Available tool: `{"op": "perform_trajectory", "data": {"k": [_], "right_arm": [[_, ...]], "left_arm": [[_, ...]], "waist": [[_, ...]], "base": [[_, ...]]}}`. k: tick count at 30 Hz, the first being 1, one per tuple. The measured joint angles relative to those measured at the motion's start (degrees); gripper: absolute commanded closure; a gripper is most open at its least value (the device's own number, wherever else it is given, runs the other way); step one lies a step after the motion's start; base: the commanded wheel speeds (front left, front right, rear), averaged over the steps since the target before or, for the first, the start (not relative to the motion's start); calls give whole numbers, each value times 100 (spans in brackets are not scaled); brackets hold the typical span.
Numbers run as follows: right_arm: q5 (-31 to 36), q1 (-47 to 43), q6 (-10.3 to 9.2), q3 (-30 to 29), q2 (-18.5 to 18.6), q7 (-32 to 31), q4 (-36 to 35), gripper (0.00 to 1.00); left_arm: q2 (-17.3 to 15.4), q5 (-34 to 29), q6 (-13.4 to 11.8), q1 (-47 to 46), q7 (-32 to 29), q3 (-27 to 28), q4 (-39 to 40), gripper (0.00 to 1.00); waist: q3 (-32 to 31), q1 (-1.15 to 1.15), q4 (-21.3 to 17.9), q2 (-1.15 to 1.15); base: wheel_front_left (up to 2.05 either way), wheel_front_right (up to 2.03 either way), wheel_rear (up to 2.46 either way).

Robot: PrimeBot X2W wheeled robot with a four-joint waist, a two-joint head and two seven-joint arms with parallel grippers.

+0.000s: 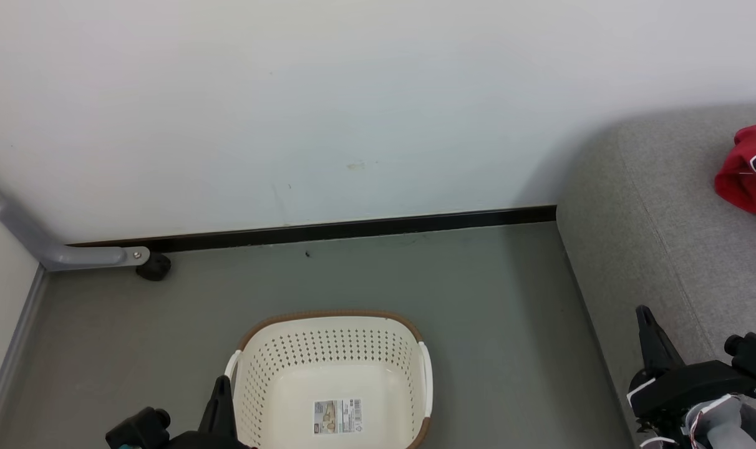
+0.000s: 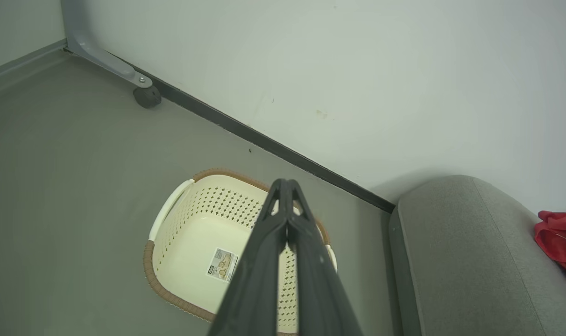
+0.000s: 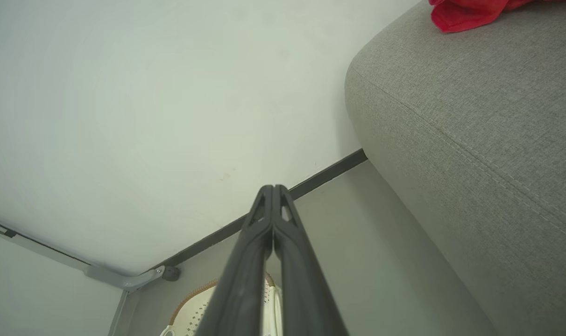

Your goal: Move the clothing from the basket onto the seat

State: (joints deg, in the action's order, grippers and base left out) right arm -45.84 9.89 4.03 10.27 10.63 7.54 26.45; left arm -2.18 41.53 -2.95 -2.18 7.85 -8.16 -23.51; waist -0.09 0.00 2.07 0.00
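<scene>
One clothing heap [image 1: 750, 169], maybe more, on seat [image 1: 652, 249] beyond right gripper [image 1: 644, 312].

Plain white matte wall [image 1: 353, 93] on the far side, with a faint brownish smudge [image 1: 355, 166] mid-wall. Thin black baseboard strip [image 1: 353, 229] at its foot. Smooth grey-green floor [image 1: 478, 299]. Far left: bent grey metal tube [image 1: 53, 249] ending beside a small black caster [image 1: 155, 267]. Light even.

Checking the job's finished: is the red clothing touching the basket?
Apart. The head view shows the clothing lying on the seat, with bare floor between it and the basket.
</scene>
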Motion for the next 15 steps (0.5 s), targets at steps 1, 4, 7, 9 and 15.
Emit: {"op": "perform_trajectory", "data": {"k": [1,4,7,9,15], "right_arm": [[-82,-1,0,-24,-14,-18,-10,100],[-275,-9,1,-107,-47,-86,-44,100],[-485,-30,2,-189,-77,-148,-88,100],[-614,-53,11,-241,-102,-179,-118,100],[-1004,-110,53,-400,-174,-305,-201,100]], "left_arm": [[0,87,1,0,-25,16,9,100],[1,276,54,-1,-71,66,35,100],[2,534,118,-2,-137,121,54,100],[1,644,151,-4,-190,174,73,100],[0,1110,242,-14,-332,277,132,100]], "waist": [[0,0,-3,0],[1,0,-12,0],[2,0,-21,0],[2,0,-27,0],[4,0,-46,0]], "base": [[0,0,0],[0,0,0],[0,0,0],[0,0,0],[0,0,0]]}}
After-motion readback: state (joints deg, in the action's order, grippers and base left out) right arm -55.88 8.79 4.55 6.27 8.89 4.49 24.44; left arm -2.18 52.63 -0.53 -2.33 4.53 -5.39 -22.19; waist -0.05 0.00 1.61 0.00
